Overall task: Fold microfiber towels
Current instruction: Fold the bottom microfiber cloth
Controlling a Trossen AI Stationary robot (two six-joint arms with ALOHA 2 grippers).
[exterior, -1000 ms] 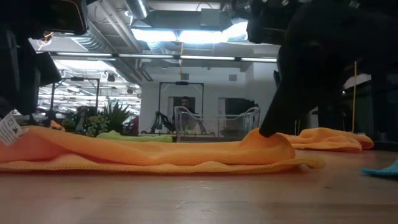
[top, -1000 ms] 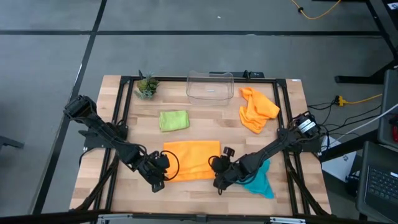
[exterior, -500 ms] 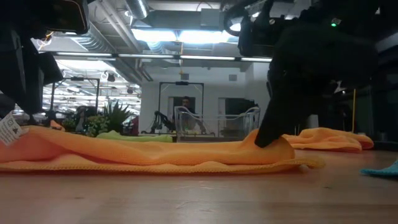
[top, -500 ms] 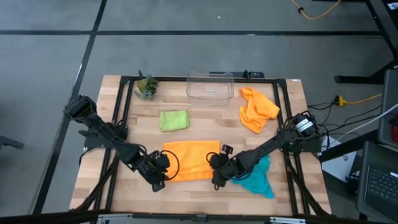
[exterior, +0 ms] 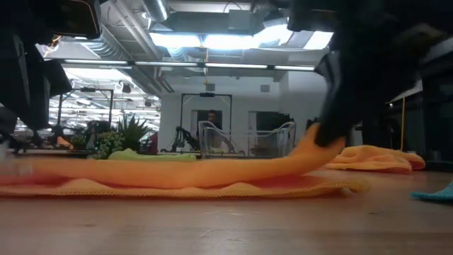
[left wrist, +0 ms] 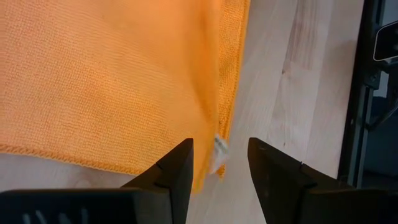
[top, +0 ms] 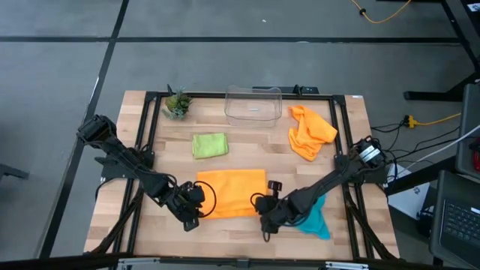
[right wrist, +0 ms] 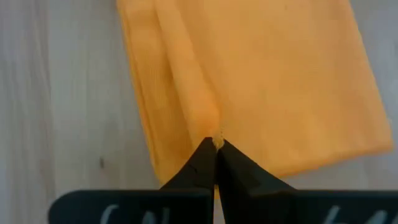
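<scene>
1. Orange microfiber towel [top: 231,192] lies spread, already doubled over, on the near middle of the wooden table [top: 352,112], between the two grippers. In the right wrist view, the right gripper [right wrist: 215,149] has its dark fingers pinched together on a small ridge of the towel's top layer.
2. At table level, that pinched edge rises in a soft peak under the right gripper [exterior: 329,138] while the rest sags flat, so the cloth looks light, limp and easy to drag.
3. In the left wrist view, the left gripper [left wrist: 219,155] has its fingers parted, straddling the opposite hemmed edge and a small white tag [left wrist: 217,149]. They do not hold the cloth.
4. A good hold is probably a corner or the stitched hem, taking one layer only; a pinch in the middle would likely bunch the fabric.
5. The weave looks fine and nubbly, matte, with a narrow stitched border, and it drapes in shallow waves.
6. A teal blue towel [top: 311,221] lies crumpled just beside the right gripper. A second orange towel [top: 309,131] sits bunched at the far right, and a lime green towel [top: 209,145] lies folded square at mid-table.
7. A clear plastic bin [top: 253,105] and a small potted plant [top: 176,103] stand along the far edge.
</scene>
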